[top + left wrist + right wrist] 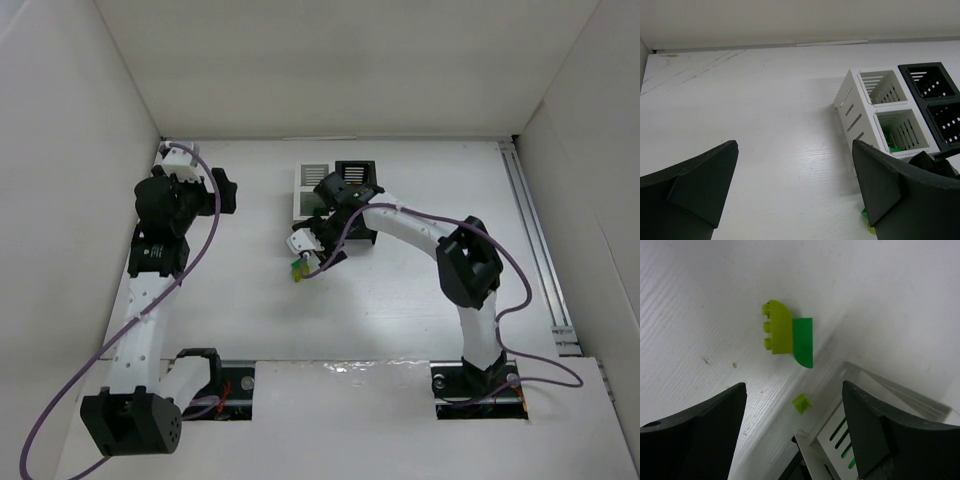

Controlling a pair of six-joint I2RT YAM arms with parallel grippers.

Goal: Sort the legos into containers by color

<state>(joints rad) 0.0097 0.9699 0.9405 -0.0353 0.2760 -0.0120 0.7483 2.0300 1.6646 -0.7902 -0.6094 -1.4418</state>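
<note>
A lime-yellow lego [777, 333] and a green lego [803, 341] lie touching on the table, in front of the bins; they also show in the top view [298, 270]. A smaller lime piece [801, 403] lies by the white bin's wall [867, 405]. The 2x2 block of containers [308, 178] has two white bins on the left and two black on the right. The near white bin [900, 131] holds something green. My right gripper [312, 255] is open and empty, hanging over the legos [792, 425]. My left gripper [225, 190] is open and empty, left of the bins [795, 192].
White walls enclose the table on the left, back and right. A metal rail [535, 240] runs along the right side. The right arm [420, 228] stretches across the near black bin. Bare table lies between the left gripper and the bins.
</note>
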